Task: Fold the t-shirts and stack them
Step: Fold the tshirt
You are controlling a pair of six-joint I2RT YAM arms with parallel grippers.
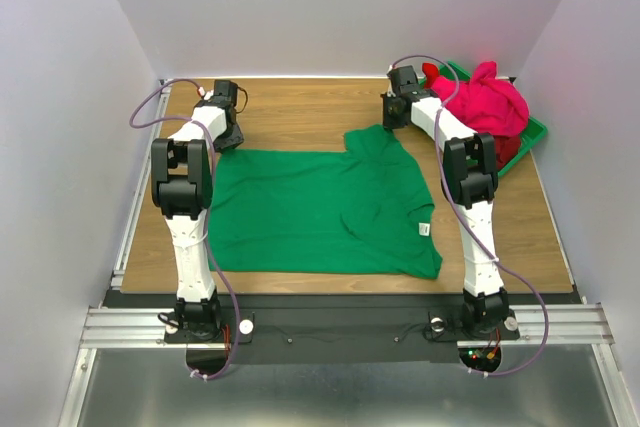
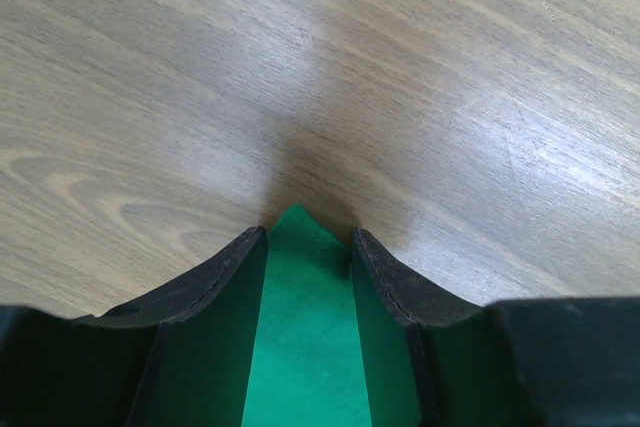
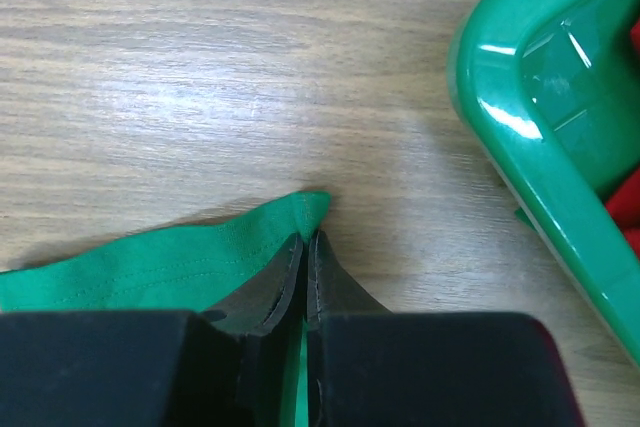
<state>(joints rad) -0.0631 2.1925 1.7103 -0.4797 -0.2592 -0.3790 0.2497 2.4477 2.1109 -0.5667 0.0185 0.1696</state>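
Note:
The green t-shirt (image 1: 320, 212) lies spread flat on the wooden table, its white neck label (image 1: 424, 230) toward the right. My left gripper (image 1: 228, 137) is at the shirt's far left corner. In the left wrist view its jaws (image 2: 307, 234) stand apart, with the pointed green corner (image 2: 305, 327) lying between them, and the fingers do not pinch it. My right gripper (image 1: 393, 119) is at the far right corner. It (image 3: 305, 237) is shut on the hemmed green edge (image 3: 150, 267). The pink t-shirt (image 1: 485, 102) is heaped in the bin, and the darker red one (image 1: 508, 150) shows beneath it.
A rigid green plastic bin (image 1: 535, 132) stands at the back right of the table, and its rim (image 3: 520, 117) is close to the right of my right gripper. White walls enclose the table on three sides. Bare wood runs along the far edge, behind the shirt.

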